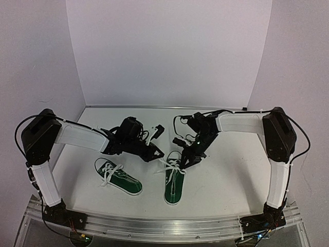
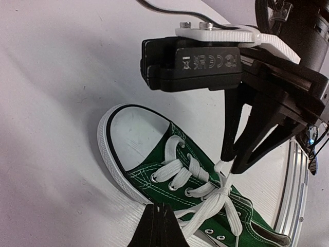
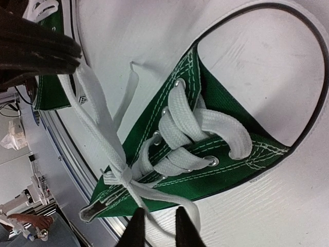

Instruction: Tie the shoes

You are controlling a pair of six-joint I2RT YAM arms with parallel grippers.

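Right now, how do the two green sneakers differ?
The right sneaker points almost straight away from the arms; the left sneaker lies slanted. The left gripper and right gripper pinch the right sneaker's laces near a knot; the left sneaker's laces are already tied in a bow. Both are green canvas with white laces.

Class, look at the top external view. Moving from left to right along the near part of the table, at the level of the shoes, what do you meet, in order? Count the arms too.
left arm's upright link → slanted shoe → second shoe → right arm's upright link
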